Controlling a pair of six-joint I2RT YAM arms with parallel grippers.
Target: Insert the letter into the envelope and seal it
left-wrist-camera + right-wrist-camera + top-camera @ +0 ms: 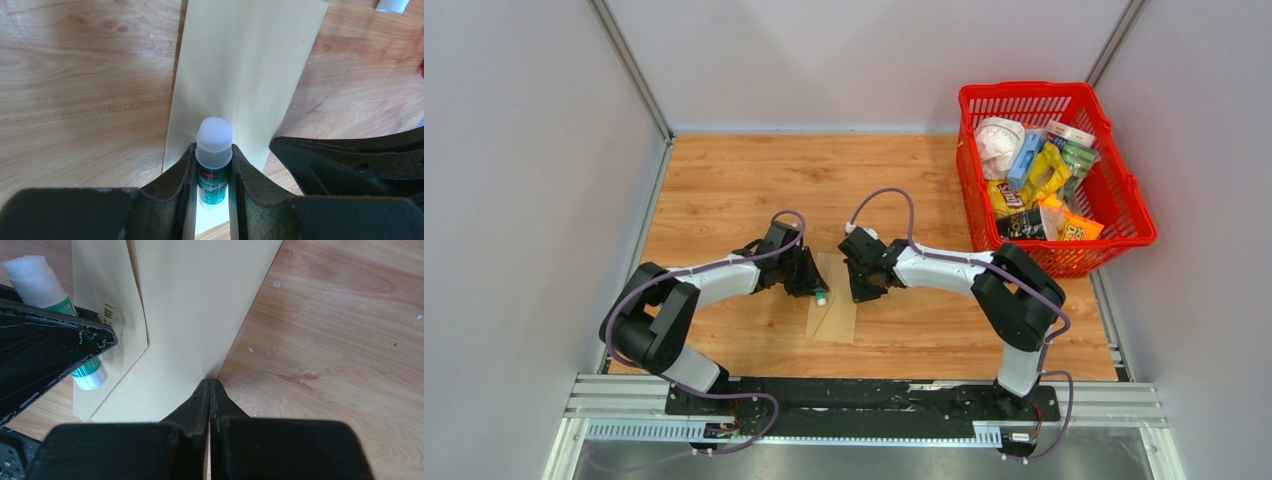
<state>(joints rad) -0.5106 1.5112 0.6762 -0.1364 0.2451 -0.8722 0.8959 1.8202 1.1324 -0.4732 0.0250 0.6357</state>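
Between the two tools: envelope (pixel 834 318) lies flat on the wooden tabletop (pixel 340 340), just ahead of both sets of tips.
Left tool (pixel 213 152): partly open, clamped on a green-labelled glue stick (pixel 214 137), its white end over the envelope.
Right tool (pixel 210 385): fully closed, empty, tips at the envelope's edge.
Envelope look: tan kraft, smooth, slanting flap seam, small barcode (pixel 111 313) beside the stick.
Letter: not visible; probably inside.
Step advice: pin the edge and stroke glue lightly along the flap, keeping off the tabletop.
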